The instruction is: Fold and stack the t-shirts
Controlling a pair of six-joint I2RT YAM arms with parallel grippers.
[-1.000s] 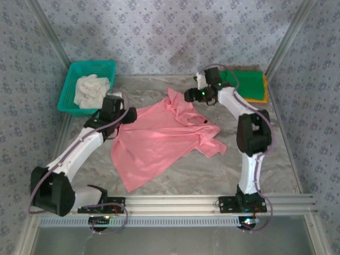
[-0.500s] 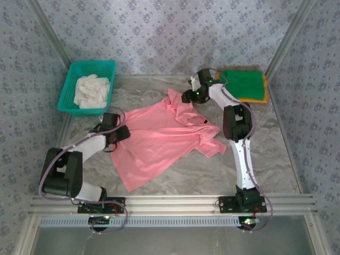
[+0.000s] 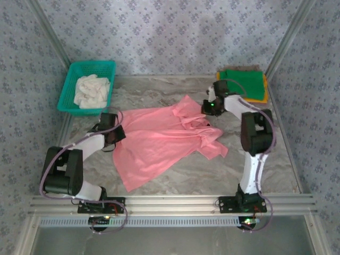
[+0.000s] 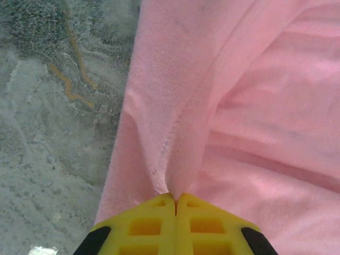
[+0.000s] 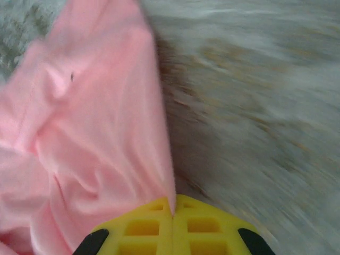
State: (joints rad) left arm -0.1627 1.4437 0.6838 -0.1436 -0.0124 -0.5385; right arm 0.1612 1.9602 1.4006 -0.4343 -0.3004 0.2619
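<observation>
There are three t-shirts. The pink t-shirt lies spread and rumpled across the middle of the frame. The green t-shirt lies folded at the upper right, on top of the orange-yellow t-shirt, of which just an edge peeks out. One teal basket sits at the upper left with one bundle of white cloth inside. Two arms reach in from the bottom edge.

The worktop is grey and marbled, with a metal rail along its near side. Walls of blue-grey patterned fabric close it in.

The left end effector is pinched tight on the left edge of the pink t-shirt, and in the left wrist view its yellow fingers meet over a seam of the cloth. The right end effector is likewise clamped on the shirt's upper right edge. The right wrist view is smeared with motion, but its fingers are pressed together with pink cloth caught between them.

A second ago both end effectors stood wide above the shirt. Since then they have closed, and the right one has moved right and down the frame, dragging the shirt's top corner with it. The left arm's elbow has moved a little up the frame.
</observation>
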